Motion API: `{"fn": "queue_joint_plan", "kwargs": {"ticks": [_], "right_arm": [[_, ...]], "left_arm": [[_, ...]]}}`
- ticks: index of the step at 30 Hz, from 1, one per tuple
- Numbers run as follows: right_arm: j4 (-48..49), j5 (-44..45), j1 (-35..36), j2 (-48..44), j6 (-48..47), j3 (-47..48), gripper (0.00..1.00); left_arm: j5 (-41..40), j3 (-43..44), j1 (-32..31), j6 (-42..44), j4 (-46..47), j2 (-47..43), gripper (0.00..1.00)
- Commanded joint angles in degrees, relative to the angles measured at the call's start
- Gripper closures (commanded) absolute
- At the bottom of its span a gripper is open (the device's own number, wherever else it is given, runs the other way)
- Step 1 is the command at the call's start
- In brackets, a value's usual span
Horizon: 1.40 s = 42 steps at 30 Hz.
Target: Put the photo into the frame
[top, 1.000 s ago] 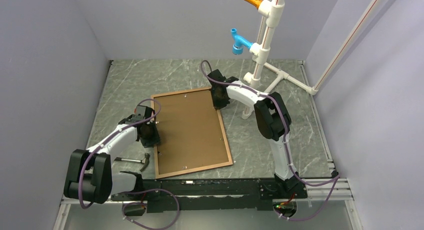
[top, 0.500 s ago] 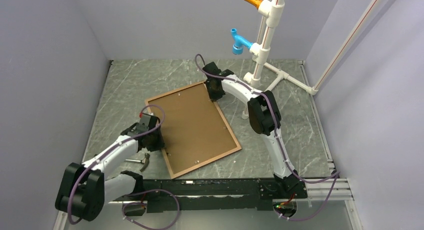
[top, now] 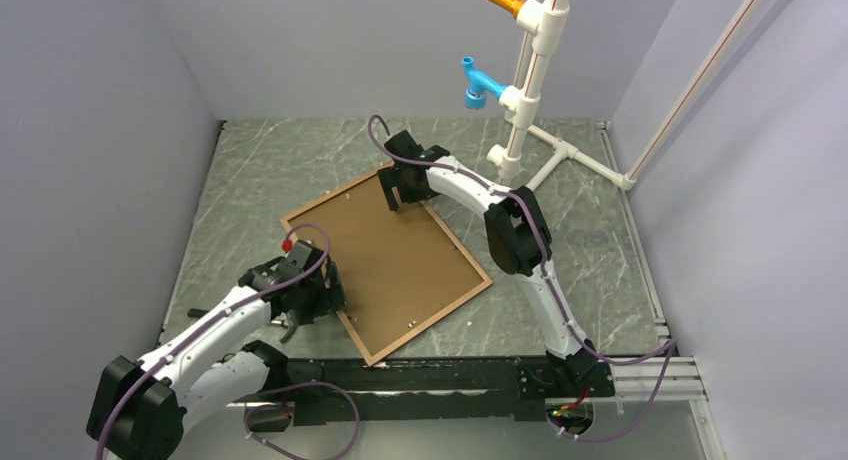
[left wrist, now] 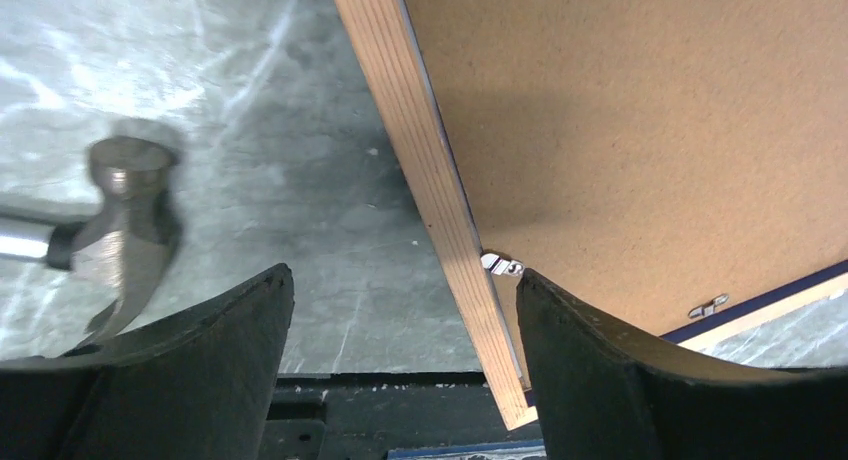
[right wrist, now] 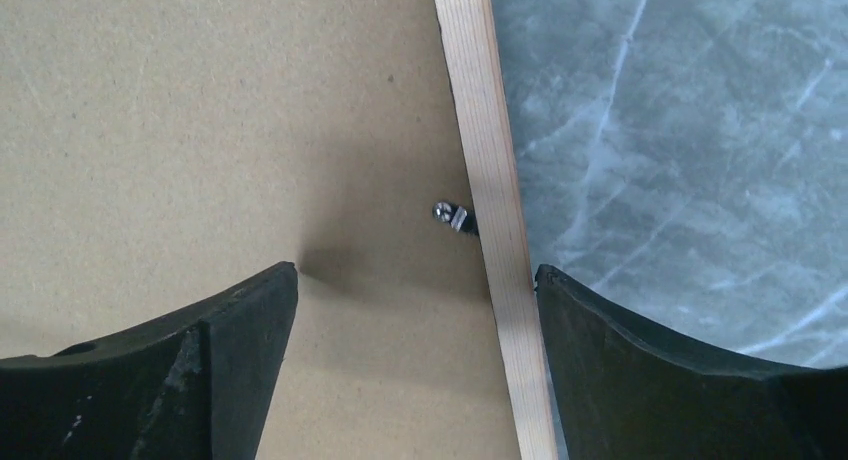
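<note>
The frame (top: 435, 322) lies flat and skewed on the marble table, back face up, with a brown backing board (top: 385, 260) filling it. The photo does not show. My left gripper (top: 322, 298) is open at the frame's near-left rail. In the left wrist view that wooden rail (left wrist: 420, 150) runs between the fingers of the left gripper (left wrist: 400, 275), close to the right one and unclamped. My right gripper (top: 395, 192) is open over the far corner. In the right wrist view the rail (right wrist: 485, 160) lies against the right finger of the right gripper (right wrist: 418, 270).
A hammer (left wrist: 120, 220) lies on the table just left of the frame, beside my left gripper. Small metal turn clips (left wrist: 500, 265) sit along the rails. A white pipe stand (top: 520, 110) with blue and orange fittings rises at the back right.
The frame has swung counterclockwise, its near corner moving right. Both grippers followed along its rails, then opened and let go of them.
</note>
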Motion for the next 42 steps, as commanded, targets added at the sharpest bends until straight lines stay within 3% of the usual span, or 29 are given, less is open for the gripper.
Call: {"fn": "queue_joint_plan", "kwargs": {"ticks": [1, 6, 15, 24, 34, 42], "right_arm": [[-1.8, 3.2, -0.2, -8.1, 2.1, -1.6, 0.09], [-2.0, -1.2, 0.0, -17.5, 5.1, -11.9, 0.05], [0.3, -10.8, 2.0, -40.5, 12.3, -43.4, 0.07], [0.7, -15.6, 8.8, -53.8, 20.3, -66.7, 0.1], [9.6, -18.5, 10.1, -51.5, 25.1, -69.5, 0.11], [10.4, -12.9, 10.2, -43.0, 25.7, -64.5, 0.1]], "left_arm": [[-6.3, 7.0, -0.1, 0.6, -6.8, 2.3, 0.14], [-7.5, 13.1, 0.1, 2.3, -6.1, 7.9, 0.14], [-4.3, 23.1, 4.4, 6.0, -4.9, 14.6, 0.14], [-1.5, 24.5, 7.9, 4.5, -5.8, 8.6, 0.14], [-0.1, 21.4, 7.9, 3.5, -4.2, 7.1, 0.15], [-0.4, 21.2, 7.9, 4.0, -4.6, 5.9, 0.15]]}}
